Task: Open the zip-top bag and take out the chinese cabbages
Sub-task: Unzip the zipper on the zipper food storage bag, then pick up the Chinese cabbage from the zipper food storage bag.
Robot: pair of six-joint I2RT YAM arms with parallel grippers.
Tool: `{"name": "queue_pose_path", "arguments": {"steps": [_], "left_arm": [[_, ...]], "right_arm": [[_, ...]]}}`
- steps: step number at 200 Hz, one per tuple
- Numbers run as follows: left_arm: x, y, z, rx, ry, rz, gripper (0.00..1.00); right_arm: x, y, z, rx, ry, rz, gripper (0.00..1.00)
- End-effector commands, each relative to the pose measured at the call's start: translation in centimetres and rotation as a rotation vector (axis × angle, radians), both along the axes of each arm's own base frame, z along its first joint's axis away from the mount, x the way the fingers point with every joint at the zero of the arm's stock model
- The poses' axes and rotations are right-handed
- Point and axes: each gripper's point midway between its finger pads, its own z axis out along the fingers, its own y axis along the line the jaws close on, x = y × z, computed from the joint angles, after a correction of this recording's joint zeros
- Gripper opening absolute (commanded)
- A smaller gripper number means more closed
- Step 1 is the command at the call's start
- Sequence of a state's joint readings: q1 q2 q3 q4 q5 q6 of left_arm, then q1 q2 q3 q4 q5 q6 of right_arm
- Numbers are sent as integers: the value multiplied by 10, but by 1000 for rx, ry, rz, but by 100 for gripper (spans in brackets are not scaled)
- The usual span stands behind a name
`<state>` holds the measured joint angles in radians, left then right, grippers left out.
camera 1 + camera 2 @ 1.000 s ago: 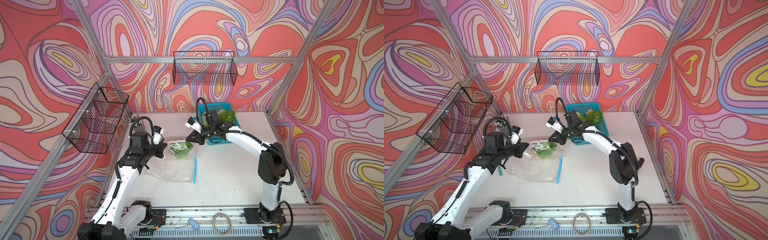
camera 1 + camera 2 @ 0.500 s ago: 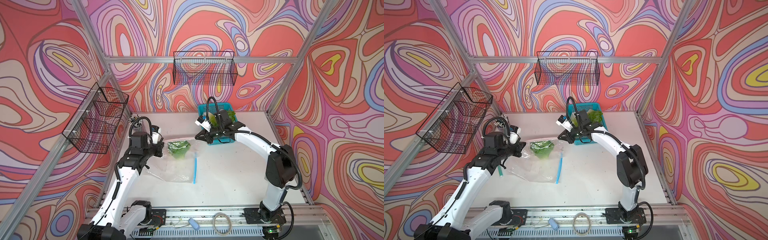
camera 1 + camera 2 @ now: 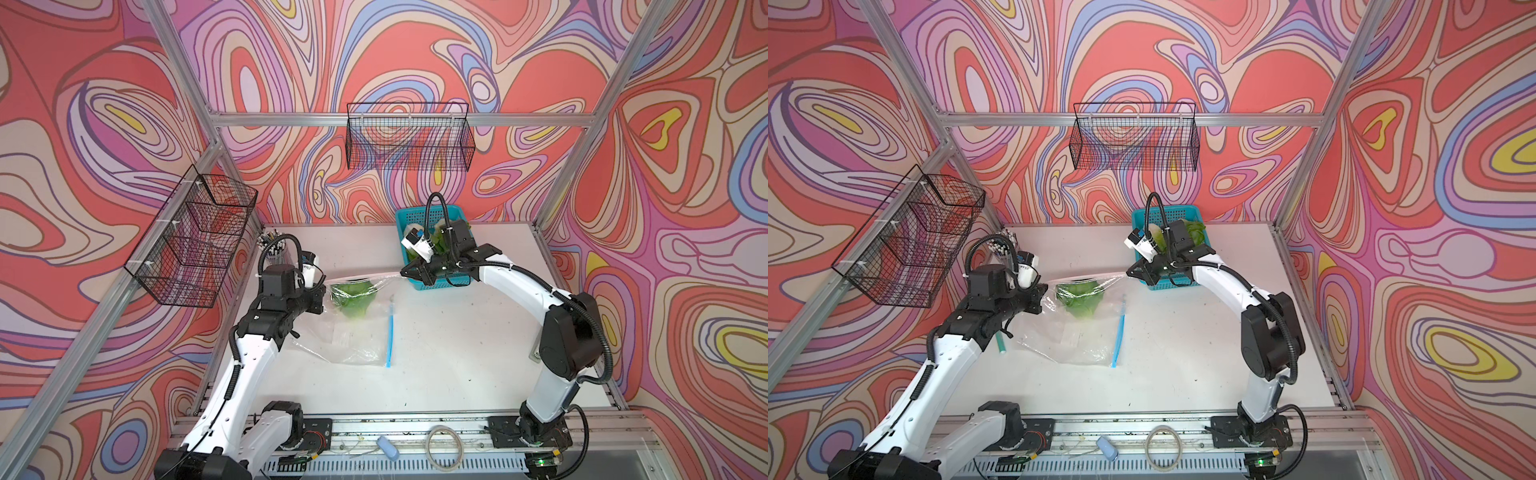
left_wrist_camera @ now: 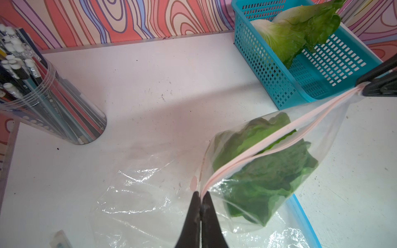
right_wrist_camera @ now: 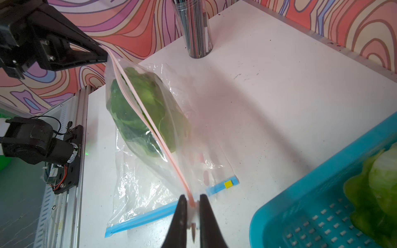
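A clear zip-top bag (image 3: 376,286) with a pink zip strip (image 4: 279,133) hangs stretched above the table between both grippers. My left gripper (image 4: 201,196) is shut on one end of the strip, and my right gripper (image 5: 191,199) is shut on the other end. The two pink strips part in a narrow slit at the middle. One green chinese cabbage (image 4: 268,178) lies inside the bag, also seen in a top view (image 3: 1079,301). Two more cabbages (image 4: 290,36) lie in the blue basket (image 3: 419,284) behind my right gripper (image 3: 405,272).
A second, flat clear bag with a blue zip strip (image 3: 390,340) lies on the white table under the held one. A clear jar of pencils (image 4: 43,96) stands at the back left corner. Wire baskets (image 3: 409,137) hang on the back and left walls.
My right gripper has moved right toward the blue basket with its end of the bag, drawing the pink rim taut. The left gripper has held its place.
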<state>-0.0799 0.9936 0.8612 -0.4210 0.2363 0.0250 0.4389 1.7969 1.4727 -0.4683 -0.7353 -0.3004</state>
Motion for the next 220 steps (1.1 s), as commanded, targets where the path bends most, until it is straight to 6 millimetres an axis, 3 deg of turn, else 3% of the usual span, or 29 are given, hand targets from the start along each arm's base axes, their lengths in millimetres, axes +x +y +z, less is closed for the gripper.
{"name": "queue_pose_path", "arguments": {"steps": [1, 26, 93, 149, 188, 220], "left_arm": [[3, 21, 7, 45, -42, 97, 0], [3, 17, 8, 31, -44, 75, 0], [-4, -11, 19, -58, -109, -70, 0], [-9, -29, 23, -115, -112, -163, 0], [-14, -36, 31, -131, -155, -201, 0], [-20, -43, 32, -148, -168, -239, 0]], "right_arm": [[10, -23, -2, -37, -14, -70, 0], [10, -22, -3, -26, -6, -76, 0], [9, 2, 29, 142, 14, -4, 0], [5, 35, 28, 161, 23, 60, 0], [14, 51, 34, 186, 6, 72, 0], [26, 53, 38, 190, -27, 31, 0]]}}
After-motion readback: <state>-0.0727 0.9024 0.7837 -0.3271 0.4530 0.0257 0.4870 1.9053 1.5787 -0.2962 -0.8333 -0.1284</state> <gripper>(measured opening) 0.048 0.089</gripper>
